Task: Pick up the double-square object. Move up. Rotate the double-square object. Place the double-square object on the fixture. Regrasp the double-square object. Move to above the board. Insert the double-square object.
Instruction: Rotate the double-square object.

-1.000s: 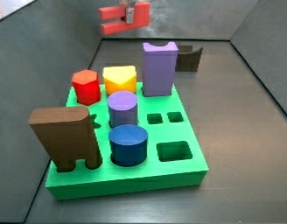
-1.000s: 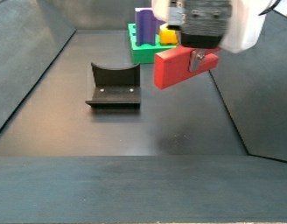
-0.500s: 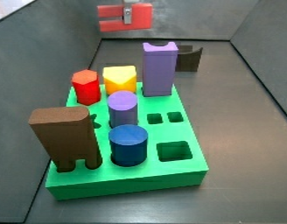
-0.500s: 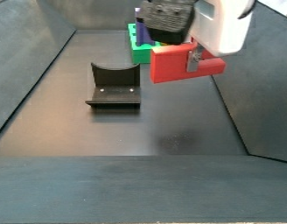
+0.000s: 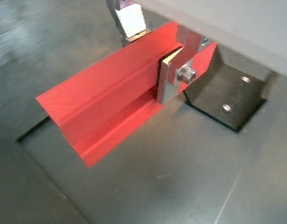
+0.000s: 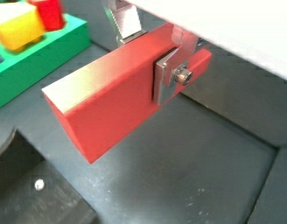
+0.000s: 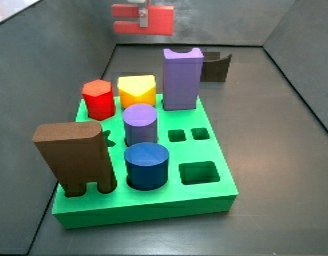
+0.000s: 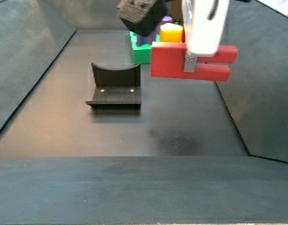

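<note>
The double-square object (image 5: 105, 101) is a flat light-red block, and my gripper (image 5: 152, 51) is shut on it near its middle. Both wrist views show a silver finger (image 6: 164, 75) pressed on its broad face. In a side view the double-square object (image 8: 170, 61) hangs level in the air, above and to the right of the fixture (image 8: 113, 86). The dark fixture (image 5: 234, 98) lies on the floor just behind the block. The green board (image 7: 214, 198) with its two small square holes (image 7: 188, 134) sits in front, with the double-square object (image 7: 128, 14) high behind it.
On the board stand a brown notched block (image 7: 76, 155), a blue cylinder (image 7: 147, 166), a purple cylinder (image 7: 140, 125), a red hexagonal peg (image 7: 97, 97), a yellow block (image 7: 136, 90) and a tall purple block (image 7: 180, 78). Grey walls enclose the dark floor (image 8: 170, 132).
The double-square object has turned with the gripper. The gripper has swung round at the same height.
</note>
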Robot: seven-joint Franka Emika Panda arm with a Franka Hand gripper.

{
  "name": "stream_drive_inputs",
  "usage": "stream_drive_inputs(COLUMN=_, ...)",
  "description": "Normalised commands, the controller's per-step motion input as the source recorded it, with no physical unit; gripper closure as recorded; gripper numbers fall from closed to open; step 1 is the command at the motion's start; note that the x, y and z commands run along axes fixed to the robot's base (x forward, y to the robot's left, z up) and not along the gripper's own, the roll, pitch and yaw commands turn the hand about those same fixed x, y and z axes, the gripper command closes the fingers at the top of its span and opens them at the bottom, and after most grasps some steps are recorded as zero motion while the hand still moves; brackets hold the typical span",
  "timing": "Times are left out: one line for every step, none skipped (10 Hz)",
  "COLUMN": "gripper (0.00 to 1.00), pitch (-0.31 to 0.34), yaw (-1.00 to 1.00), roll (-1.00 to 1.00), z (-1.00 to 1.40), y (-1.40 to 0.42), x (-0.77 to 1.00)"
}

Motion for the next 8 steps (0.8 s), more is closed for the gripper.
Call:
stream_drive_inputs(gripper=1.0, pitch=-0.006, yaw=-1.0, roll=-0.01, z=-0.02, y=0.02, x=0.03)
stream_drive_inputs(gripper=1.0, pitch=-0.006, yaw=-1.0, roll=-0.01, z=-0.02, y=0.02, x=0.03)
stream_drive_inputs(gripper=1.0, pitch=-0.006, yaw=-1.0, roll=-0.01, z=-0.02, y=0.02, x=0.03)
stream_drive_inputs(gripper=1.0, pitch=-0.006, yaw=-1.0, roll=-0.01, z=-0.02, y=0.02, x=0.03)
stream_drive_inputs(gripper=1.0, pitch=-0.007, yaw=-1.0, roll=-0.01, z=-0.02, y=0.02, x=0.03)
stream_drive_inputs(gripper=1.0, pitch=-0.007, yaw=-1.0, roll=-0.01, z=-0.02, y=0.02, x=0.03)
stream_drive_inputs(gripper=1.0, pitch=-0.008, yaw=-1.0, roll=-0.01, z=-0.02, y=0.02, x=0.03)
stream_drive_inputs(gripper=1.0, pitch=-0.008, yaw=-1.0, roll=-0.02, z=-0.02, y=0.02, x=0.03)
